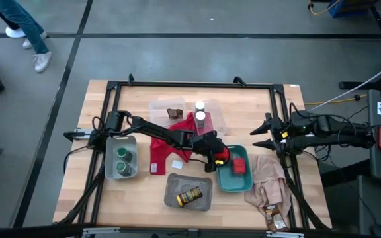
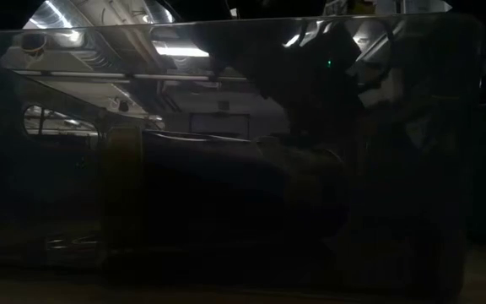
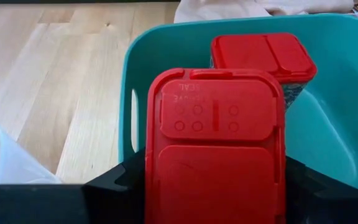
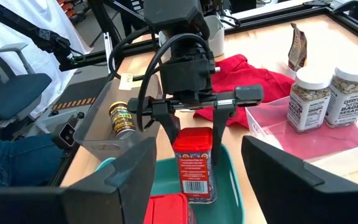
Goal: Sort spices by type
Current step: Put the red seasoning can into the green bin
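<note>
My left gripper [image 1: 221, 157] reaches over the left end of the teal tray [image 1: 225, 180] and is shut on a small red tin [image 4: 194, 163], seen lid-on in the left wrist view [image 3: 216, 143]. A second red tin [image 3: 263, 55] stands in the same tray. My right gripper [image 1: 258, 135] waits open at the table's right edge. The yellow-labelled jar [image 1: 190, 196] lies in the grey tray [image 1: 172, 188]. Green-lidded jars [image 1: 122, 160] stand in a clear tray at the left. White-capped bottles [image 1: 200, 112] stand in the far clear tray. My left gripper pinches the red tin between its two fingers [image 4: 169, 132], one on each broad side of the tin's upper body [image 4: 180, 149] just below the lid. The fingers come from above, at a slant. The tin is upright with its base inside the teal tray; whether it touches the floor I cannot tell.
A red cloth [image 1: 170, 144] lies mid-table under the left arm, and a beige cloth [image 1: 266, 182] lies right of the teal tray. Dark brown packets lie near the far clear tray [image 1: 174, 114] and at the near right corner [image 1: 274, 218]. A person stands beyond the table's far left.
</note>
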### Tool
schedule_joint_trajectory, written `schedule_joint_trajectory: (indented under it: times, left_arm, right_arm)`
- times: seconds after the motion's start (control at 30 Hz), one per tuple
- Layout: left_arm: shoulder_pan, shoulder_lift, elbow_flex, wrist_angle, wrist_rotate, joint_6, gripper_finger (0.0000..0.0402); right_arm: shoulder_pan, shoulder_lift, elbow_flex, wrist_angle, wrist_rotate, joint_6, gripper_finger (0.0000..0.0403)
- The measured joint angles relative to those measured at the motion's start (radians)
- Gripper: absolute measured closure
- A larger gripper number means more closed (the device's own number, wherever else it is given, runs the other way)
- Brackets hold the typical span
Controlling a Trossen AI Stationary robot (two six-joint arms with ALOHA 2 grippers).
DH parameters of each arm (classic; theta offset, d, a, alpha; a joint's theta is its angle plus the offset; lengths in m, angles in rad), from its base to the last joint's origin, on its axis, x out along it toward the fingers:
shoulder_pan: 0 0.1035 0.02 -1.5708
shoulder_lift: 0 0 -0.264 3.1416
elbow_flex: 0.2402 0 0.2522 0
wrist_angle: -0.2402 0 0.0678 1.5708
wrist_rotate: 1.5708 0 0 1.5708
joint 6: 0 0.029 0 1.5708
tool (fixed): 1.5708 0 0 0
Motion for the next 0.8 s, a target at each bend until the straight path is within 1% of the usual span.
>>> schedule_joint_trajectory:
  times: [0.43, 0.67, 0.8]
  left_arm:
    - [-0.008, 0.002, 0.0, 0.0, -0.017, 0.01, 0.015]
    - [-0.008, 0.002, -0.001, 0.008, -0.019, 0.012, 0.0147]
    - [-0.008, 0.003, -0.001, 0.01, -0.019, 0.048, 0.0147]
  right_arm:
    - [0.0, 0.0, 0.0, 0.001, -0.001, 0.0, 0.0166]
    - [0.0, 0.0, 0.0, -0.008, -0.002, 0.0, 0.0166]
    - [0.0, 0.0, 0.0, -0.008, -0.002, 0.0, 0.0166]
